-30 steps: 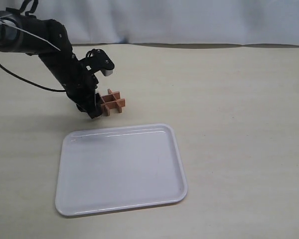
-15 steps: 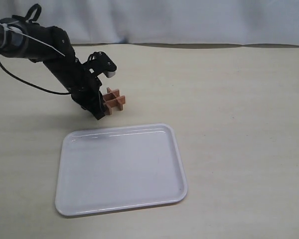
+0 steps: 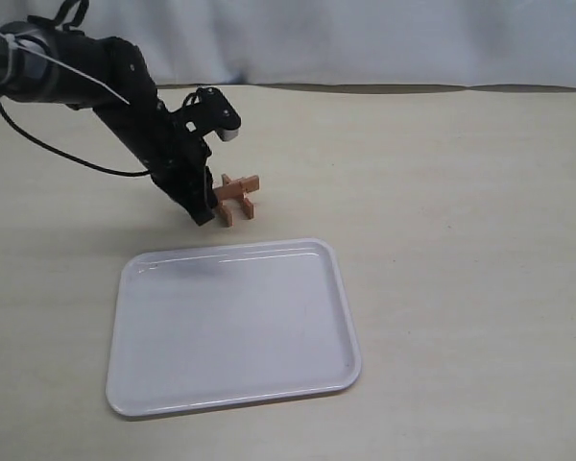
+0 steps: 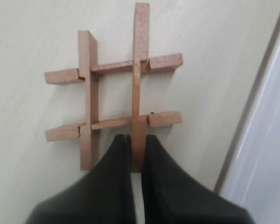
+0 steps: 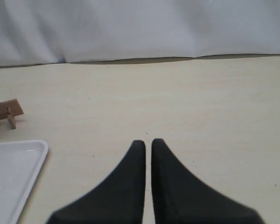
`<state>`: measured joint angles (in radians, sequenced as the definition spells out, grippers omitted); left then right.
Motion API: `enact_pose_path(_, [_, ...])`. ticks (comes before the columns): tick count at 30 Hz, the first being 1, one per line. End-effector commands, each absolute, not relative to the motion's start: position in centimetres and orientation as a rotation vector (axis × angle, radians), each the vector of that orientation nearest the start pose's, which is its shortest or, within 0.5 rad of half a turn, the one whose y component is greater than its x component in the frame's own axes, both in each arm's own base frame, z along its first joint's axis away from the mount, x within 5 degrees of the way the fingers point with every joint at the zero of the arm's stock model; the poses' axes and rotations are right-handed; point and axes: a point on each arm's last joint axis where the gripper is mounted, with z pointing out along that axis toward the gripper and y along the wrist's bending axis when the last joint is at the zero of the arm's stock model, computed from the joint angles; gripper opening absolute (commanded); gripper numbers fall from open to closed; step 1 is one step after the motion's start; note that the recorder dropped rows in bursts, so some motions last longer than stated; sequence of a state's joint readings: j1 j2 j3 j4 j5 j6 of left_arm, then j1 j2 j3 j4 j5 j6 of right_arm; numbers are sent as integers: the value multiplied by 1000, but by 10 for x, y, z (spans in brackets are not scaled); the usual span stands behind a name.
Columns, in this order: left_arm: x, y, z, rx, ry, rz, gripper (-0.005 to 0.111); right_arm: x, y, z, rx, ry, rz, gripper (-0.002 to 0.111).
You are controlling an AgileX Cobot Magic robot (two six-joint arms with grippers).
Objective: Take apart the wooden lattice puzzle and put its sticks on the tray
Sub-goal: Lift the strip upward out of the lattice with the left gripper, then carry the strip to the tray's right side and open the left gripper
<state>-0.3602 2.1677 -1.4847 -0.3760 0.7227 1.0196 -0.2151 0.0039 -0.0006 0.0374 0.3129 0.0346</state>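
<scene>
The wooden lattice puzzle (image 3: 238, 197) is tilted, still down at the table, just beyond the tray's far rim. My left gripper (image 3: 211, 206) is shut on the end of one of its sticks (image 4: 140, 84); the puzzle (image 4: 114, 93) shows all four sticks still interlocked in a hash shape. The white tray (image 3: 232, 327) lies in front with nothing on it, and its rim (image 4: 252, 116) runs beside the puzzle. My right gripper (image 5: 148, 142) is shut with nothing between its fingers, hovering over bare table; it is out of the exterior view. From there the puzzle (image 5: 4, 114) sits far off.
A white cloth backdrop (image 3: 365, 38) hangs behind the beige table. A black cable (image 3: 48, 144) loops behind the left arm. A corner of the tray (image 5: 14, 172) shows in the right wrist view.
The left arm has shifted right and swung the puzzle from lying nearly flat to standing tilted on edge. The tray has not moved.
</scene>
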Motion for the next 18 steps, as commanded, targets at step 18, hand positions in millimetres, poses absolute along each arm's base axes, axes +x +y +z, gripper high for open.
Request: enact_pose_path(18, [314, -257, 182, 1959, 2247, -360, 0, 53, -11, 186, 246, 1764, -105, 4])
